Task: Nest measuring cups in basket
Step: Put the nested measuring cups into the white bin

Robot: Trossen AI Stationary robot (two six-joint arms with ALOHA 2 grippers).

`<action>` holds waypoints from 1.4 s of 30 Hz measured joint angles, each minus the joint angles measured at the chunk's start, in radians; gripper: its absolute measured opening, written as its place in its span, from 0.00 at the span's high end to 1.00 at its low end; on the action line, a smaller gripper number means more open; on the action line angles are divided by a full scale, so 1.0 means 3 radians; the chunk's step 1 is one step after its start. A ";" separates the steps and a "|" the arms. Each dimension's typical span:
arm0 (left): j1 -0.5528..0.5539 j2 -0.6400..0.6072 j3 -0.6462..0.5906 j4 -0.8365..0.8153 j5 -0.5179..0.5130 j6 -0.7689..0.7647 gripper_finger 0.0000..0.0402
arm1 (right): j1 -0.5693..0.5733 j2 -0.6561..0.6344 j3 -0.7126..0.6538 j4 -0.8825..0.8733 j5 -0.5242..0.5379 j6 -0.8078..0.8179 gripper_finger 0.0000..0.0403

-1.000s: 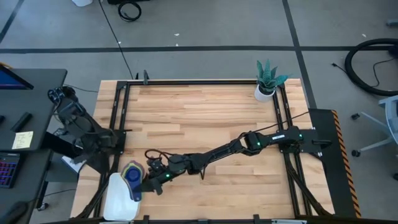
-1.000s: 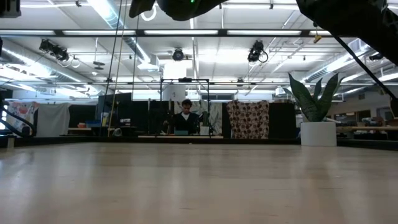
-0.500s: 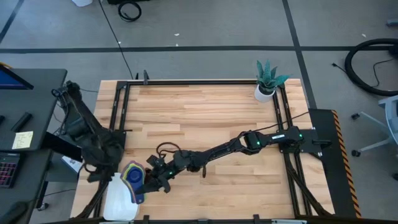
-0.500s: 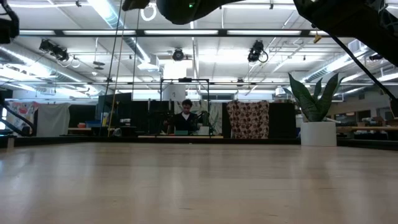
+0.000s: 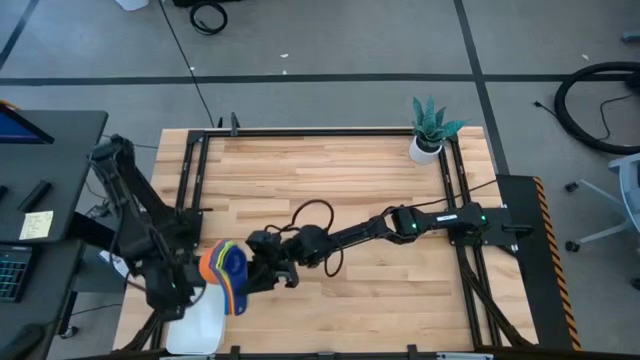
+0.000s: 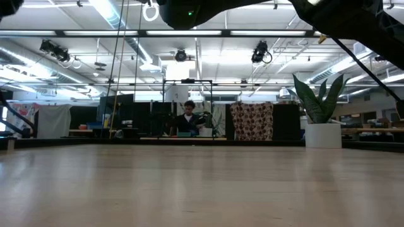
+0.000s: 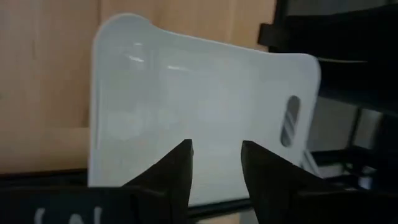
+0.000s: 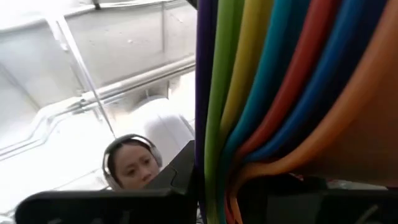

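The right gripper [image 5: 245,280] is closed on the nested measuring cups [image 5: 226,273], holding them on edge at the near left of the table [image 5: 330,190], high above the white basket [image 5: 203,325]. The left gripper [image 7: 214,163] stands partly open over the basket and holds nothing.

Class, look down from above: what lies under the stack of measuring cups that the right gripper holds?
The white basket lies partly under the stack of measuring cups held by the right gripper. The basket's near end shows bare; the part beneath the cups and the left gripper is covered.
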 joint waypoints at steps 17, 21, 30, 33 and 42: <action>-0.0050 0.0979 0.0000 0.0182 -0.0692 0.0064 0.65 | -0.0046 -0.0111 0.0000 0.0494 -0.0388 0.0317 0.81; -0.0039 0.1072 0.0000 0.0310 -0.0731 0.0284 0.65 | -0.0080 -0.0169 0.0000 0.0513 -0.0483 0.0329 0.81; 0.0022 0.1365 0.0000 0.0524 -0.0766 0.0450 0.65 | -0.0123 -0.0215 0.0000 0.0498 -0.0592 0.0393 0.81; 0.0093 0.1452 0.0000 0.0753 -0.0771 0.0623 0.65 | -0.0131 -0.0215 0.0000 0.0506 -0.0592 0.0468 0.81; 0.0354 0.1574 0.0003 0.1018 -0.0780 0.1235 0.65 | -0.0145 -0.0215 0.0000 0.0507 -0.0609 0.0548 0.81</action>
